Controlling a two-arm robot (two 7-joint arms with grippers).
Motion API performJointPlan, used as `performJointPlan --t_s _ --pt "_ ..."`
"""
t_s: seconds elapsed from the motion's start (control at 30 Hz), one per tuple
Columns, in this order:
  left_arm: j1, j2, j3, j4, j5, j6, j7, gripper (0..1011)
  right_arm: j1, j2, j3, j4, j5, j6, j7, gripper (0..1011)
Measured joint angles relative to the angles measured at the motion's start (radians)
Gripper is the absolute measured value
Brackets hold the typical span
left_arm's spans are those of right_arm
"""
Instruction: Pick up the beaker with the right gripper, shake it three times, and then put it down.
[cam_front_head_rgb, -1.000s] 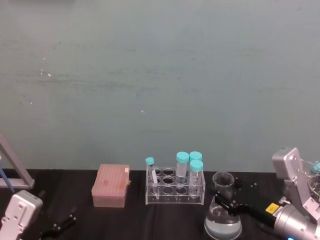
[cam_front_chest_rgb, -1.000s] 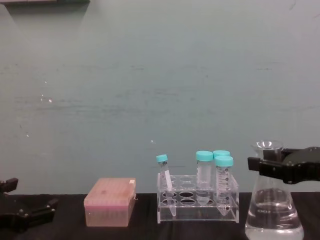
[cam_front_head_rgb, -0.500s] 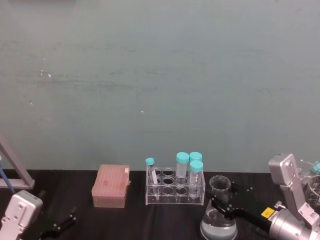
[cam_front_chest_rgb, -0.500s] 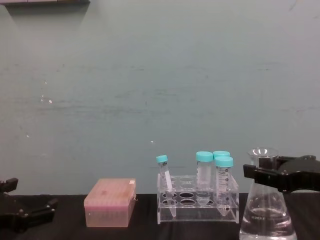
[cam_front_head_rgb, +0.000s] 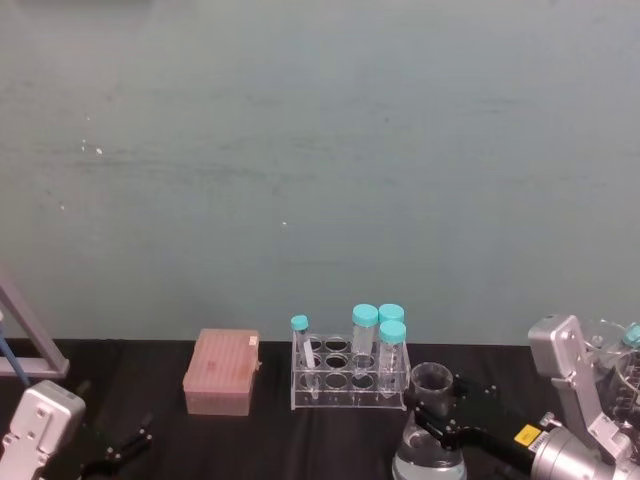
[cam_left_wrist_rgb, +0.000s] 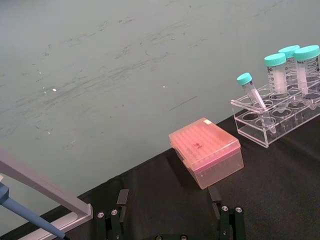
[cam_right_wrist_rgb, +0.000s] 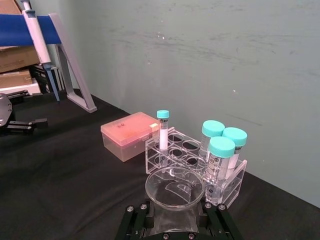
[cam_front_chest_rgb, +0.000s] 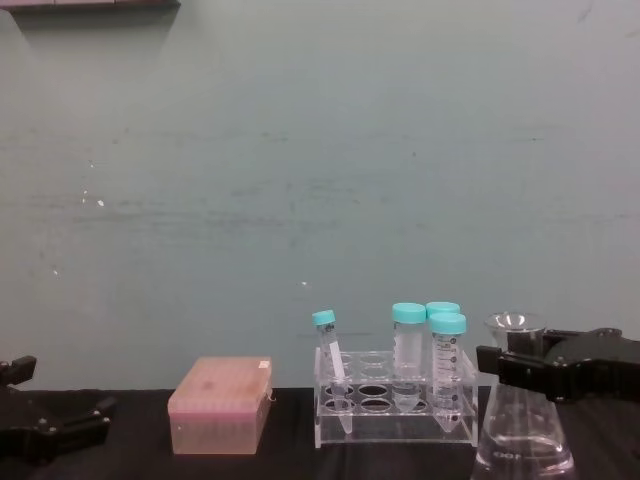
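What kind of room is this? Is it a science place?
Probably a science lab bench: a glass beaker held by the right gripper, teal-capped tubes in a clear rack, and a pink tip box.

Beaker (cam_front_chest_rgb: 522, 425) clear glossy glass; right claw (cam_front_chest_rgb: 530, 365) matt black; tube rack (cam_front_chest_rgb: 392, 408) clear plastic; tabletop (cam_right_wrist_rgb: 60, 165) matt black.

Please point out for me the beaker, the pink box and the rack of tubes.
beaker (cam_front_chest_rgb: 524, 440), chest view, on its glass cone below the right tool.
pink box (cam_front_chest_rgb: 220, 404), chest view, on its front wall.
tube rack (cam_front_chest_rgb: 392, 412), chest view, on its clear front panel.
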Motion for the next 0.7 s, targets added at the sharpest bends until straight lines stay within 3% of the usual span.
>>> performJointPlan --t_s 0.7 --pt "0.0 0.0 0.0 0.0 0.0 0.0 0.0 1000 -0.004 -0.011 -0.002 0.019 0.021 -0.019 -0.015 453"
